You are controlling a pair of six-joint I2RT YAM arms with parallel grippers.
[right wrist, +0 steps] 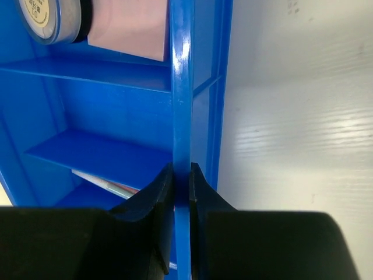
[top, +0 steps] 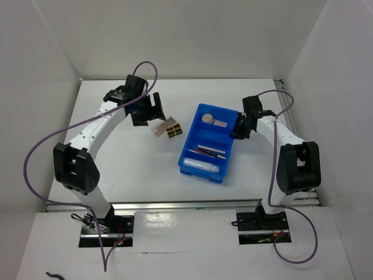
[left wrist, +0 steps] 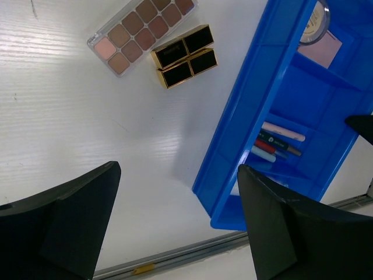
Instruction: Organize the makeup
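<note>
White tabletop (top: 134, 169), with white walls on three sides.

Makeup, in two groups:
- Inside the blue bin (top: 201, 174): the round compact (top: 207, 118) and pink square compact (top: 219, 123) sit touching in the far compartment. The thin pencils (top: 210, 151) lie in a compartment nearer the arms. The clear tube (top: 201, 165) lies across the nearest one.
- Loose on the table, left of the bin and apart from it: four lipsticks in black-and-gold cases (top: 172, 129). An eyeshadow palette (top: 158, 129) of brown and pink pans lies right beside them on their left.

Right claw (right wrist: 180, 181): pressed together on the bin's right wall. One finger is inside the bin and one outside, and both pads are flat against the blue plastic. It grips nothing else. In the right wrist view, the two compacts sit beyond the grip, against the same wall.

Left claw (left wrist: 178, 169): spread wide, holding and touching nothing. It hangs over bare table beside the loose makeup. From above, it sits just behind the eyeshadow palette.
</note>
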